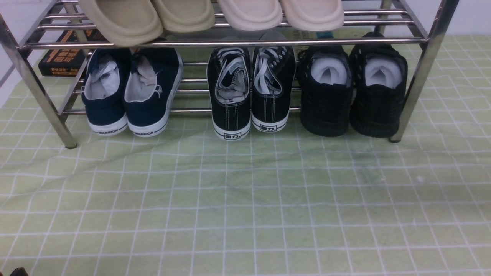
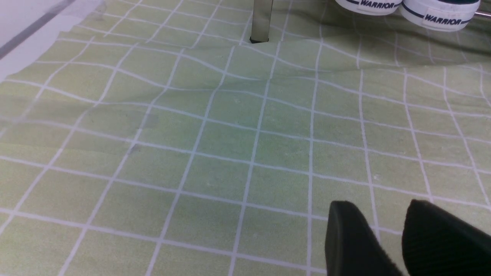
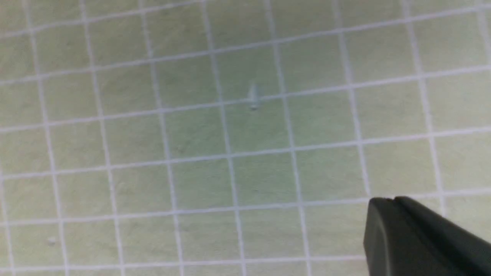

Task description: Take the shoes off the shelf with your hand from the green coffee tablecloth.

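Observation:
The all-black shoes (image 1: pixel 351 92), stuffed with white paper, stand side by side at the right end of the chrome shelf's (image 1: pixel 412 88) lower tier, heels toward me. The shelf rests on the green coffee tablecloth (image 1: pixel 245 199). Only the tip of my left gripper shows in the front view. In the left wrist view my left gripper (image 2: pixel 378 209) hovers over bare cloth (image 2: pixel 215 145) with a gap between its two black fingers, open and holding nothing. In the right wrist view my right gripper (image 3: pixel 393 200) is shut, its fingers pressed together over bare cloth (image 3: pixel 230 134) with nothing between them.
Navy white-soled sneakers (image 1: pixel 130 92) sit at the left of the lower tier, black white-laced sneakers (image 1: pixel 249 90) in the middle. Beige slippers (image 1: pixel 211 15) lie on the top tier. A black box (image 1: pixel 63 57) lies behind the shelf. A shelf leg (image 2: pixel 261 21) stands ahead of the left gripper.

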`<state>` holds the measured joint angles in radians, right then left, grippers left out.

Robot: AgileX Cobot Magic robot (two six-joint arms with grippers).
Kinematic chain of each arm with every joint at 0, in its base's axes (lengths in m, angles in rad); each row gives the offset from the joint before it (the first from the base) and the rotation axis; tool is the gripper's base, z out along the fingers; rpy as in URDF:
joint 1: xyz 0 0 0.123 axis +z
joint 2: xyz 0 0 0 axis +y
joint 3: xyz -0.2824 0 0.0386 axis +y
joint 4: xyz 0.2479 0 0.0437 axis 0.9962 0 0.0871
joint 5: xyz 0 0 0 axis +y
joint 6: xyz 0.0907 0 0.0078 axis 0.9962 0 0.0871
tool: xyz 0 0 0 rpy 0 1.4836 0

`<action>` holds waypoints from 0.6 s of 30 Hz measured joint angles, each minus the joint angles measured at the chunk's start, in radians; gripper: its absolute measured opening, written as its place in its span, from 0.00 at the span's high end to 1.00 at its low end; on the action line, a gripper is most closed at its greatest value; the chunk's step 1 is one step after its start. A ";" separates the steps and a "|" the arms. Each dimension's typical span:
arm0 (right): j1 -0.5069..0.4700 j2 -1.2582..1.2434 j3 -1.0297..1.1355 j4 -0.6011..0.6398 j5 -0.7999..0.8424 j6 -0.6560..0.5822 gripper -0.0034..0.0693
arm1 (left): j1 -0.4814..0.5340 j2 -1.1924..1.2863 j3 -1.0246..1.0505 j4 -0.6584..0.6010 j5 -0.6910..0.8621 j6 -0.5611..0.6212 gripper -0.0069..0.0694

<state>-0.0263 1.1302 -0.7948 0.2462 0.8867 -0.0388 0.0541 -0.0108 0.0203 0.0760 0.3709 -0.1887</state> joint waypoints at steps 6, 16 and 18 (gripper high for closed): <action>0.084 0.177 -0.161 0.225 0.024 -0.221 0.92 | 0.000 0.000 0.000 0.000 0.000 0.000 0.59; 0.315 0.356 -0.497 0.039 0.029 -0.077 0.90 | 0.000 0.000 0.000 0.000 0.000 0.000 0.59; 0.367 0.432 -0.601 -0.067 0.021 0.046 0.89 | 0.000 0.000 0.000 0.000 0.000 0.000 0.59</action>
<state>0.3407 1.5623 -1.3959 0.1796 0.9081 0.0069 0.0541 -0.0108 0.0203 0.0760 0.3709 -0.1887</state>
